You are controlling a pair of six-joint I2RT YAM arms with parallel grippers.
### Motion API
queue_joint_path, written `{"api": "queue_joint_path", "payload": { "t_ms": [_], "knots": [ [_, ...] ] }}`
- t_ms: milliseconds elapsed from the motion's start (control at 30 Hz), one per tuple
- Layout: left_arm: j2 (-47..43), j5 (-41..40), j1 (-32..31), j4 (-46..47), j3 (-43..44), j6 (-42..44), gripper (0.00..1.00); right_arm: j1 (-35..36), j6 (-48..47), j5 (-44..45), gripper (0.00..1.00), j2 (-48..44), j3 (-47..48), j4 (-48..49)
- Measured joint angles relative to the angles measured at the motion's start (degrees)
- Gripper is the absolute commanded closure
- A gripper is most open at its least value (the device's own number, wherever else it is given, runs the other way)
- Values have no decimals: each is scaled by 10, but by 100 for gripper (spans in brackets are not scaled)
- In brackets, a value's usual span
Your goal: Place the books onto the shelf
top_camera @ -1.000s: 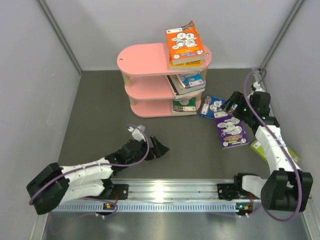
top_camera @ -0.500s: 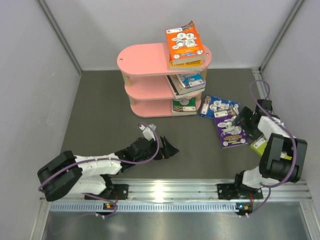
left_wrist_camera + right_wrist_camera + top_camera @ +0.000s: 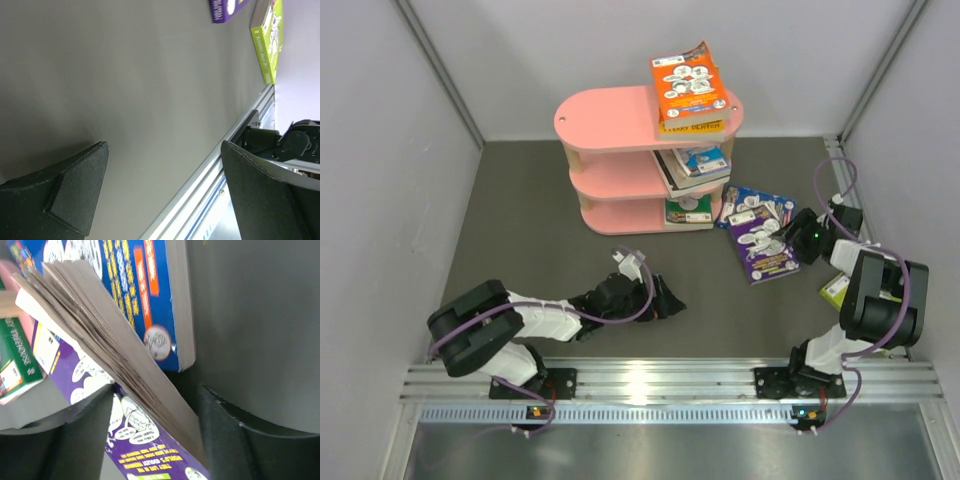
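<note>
**Books and shelf.** The pink three-tier shelf of oval boards [image 3: 610,118] already carries several paperbacks. An orange cartoon-covered book [image 3: 690,82] lies on a yellow-spined one [image 3: 693,126] on the top board. A small stack [image 3: 692,165] sits on the middle tier and a green-covered book [image 3: 688,210] on the bottom tier.

Three books remain on the dark grey bench [image 3: 520,220], to the right of the shelf:
- a blue paperback [image 3: 765,202];
- a purple paperback [image 3: 758,247] overlapping the blue one;
- a lime-green paperback [image 3: 834,290] near the right wall.

The task appears somewhat over half done.

**Claws.** The right claw [image 3: 800,236] straddles the purple book's raised page edge, one finger on each side. Whether it grips firmly cannot be told. The left claw [image 3: 667,300] is spread wide and empty, low over bare bench.

**Change.** Compared with one second earlier, the purple book lies nearer the shelf and further over the blue one. The right arm has folded in to the book, and the left arm has reached further right.
</note>
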Motion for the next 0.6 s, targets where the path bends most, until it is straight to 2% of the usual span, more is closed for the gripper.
{"api": "queue_joint_path", "payload": {
  "t_ms": [33, 100, 233, 300, 333, 433, 600],
  "knots": [
    [7, 4, 0, 7, 3, -3, 1, 0, 2, -2, 47, -2, -6, 1],
    [18, 9, 0, 16, 9, -6, 1, 3, 7, -19, 53, -7, -18, -2],
    [33, 19, 0, 29, 18, -12, 2, 10, 12, -63, 73, -4, -26, -6],
    [33, 21, 0, 31, 18, -14, 1, 20, 16, -75, 79, -4, -28, -10],
    [34, 21, 0, 33, 18, -15, 1, 27, 17, -79, 88, -4, -31, -10],
    [40, 21, 0, 34, 22, -15, 1, 54, 26, -82, 100, -8, -42, -11],
    [70, 18, 0, 31, 49, -13, 2, 95, 40, -83, 100, -33, -73, -22]
  ]
}}
